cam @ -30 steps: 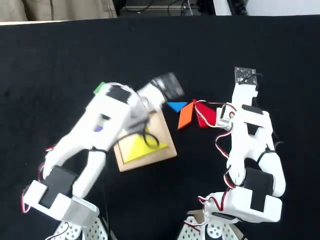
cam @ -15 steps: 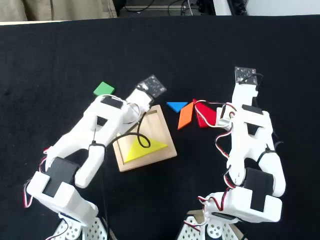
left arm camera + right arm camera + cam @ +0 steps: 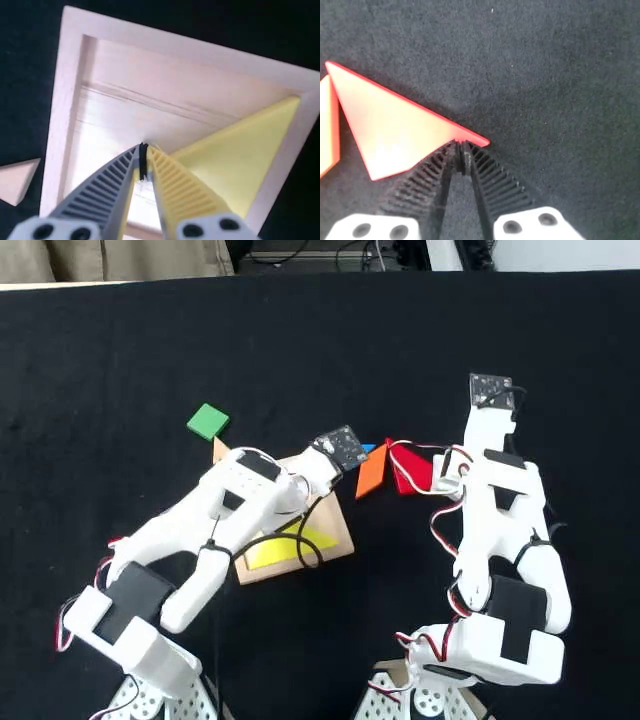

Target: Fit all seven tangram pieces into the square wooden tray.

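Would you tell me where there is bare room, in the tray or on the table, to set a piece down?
In the tray, the floor beside the yellow triangle is bare. The table beyond the green square is open. It is crowded between the arms, where the orange piece and red triangle lie close.

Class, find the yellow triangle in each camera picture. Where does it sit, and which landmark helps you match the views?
High view: the yellow triangle lies in the wooden tray, on the side nearest the arm bases.
Left wrist view: it fills a corner of the tray, beside the left gripper.
Right wrist view: the right gripper sits at the red triangle instead.
Shared landmark: the tray's pale rim, in the high and left wrist views.
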Robot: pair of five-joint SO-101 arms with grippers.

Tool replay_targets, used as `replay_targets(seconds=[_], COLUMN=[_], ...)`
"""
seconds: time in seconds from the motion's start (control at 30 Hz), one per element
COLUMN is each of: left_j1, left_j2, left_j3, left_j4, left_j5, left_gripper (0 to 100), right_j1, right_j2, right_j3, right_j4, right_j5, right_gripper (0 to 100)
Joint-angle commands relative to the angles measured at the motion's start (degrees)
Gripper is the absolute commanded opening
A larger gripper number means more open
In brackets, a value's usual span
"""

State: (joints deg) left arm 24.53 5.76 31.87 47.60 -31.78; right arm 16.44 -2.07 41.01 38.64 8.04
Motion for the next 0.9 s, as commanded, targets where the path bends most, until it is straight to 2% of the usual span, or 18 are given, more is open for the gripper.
replay_targets(seconds=[0.0, 0.23, 0.53, 0.67, 0.87], left_j1=[1.45, 1.01, 6.99, 8.22, 7.52], left_j2=[-2.46, -2.46, -2.46, -2.55, -2.55], left_j3=[0.92, -1.01, 2.77, 1.36, -0.92], left_j4=[0.62, 0.7, 2.02, 8.09, 12.4], left_j5=[0.35, 0.35, -1.76, -6.33, -6.95], left_gripper=[3, 3, 3, 3, 3], right_j1=[0.62, 0.62, 0.62, 0.62, 0.62], right_j2=[-0.66, -0.66, -0.66, -0.66, -0.66], right_j3=[-1.98, -1.98, -1.98, -1.98, -1.98], right_j4=[-0.97, -0.97, -0.97, -0.97, -1.05], right_j5=[0.7, 0.7, 0.7, 0.7, 0.7], right_gripper=[1.1, 1.1, 1.1, 1.1, 1.1])
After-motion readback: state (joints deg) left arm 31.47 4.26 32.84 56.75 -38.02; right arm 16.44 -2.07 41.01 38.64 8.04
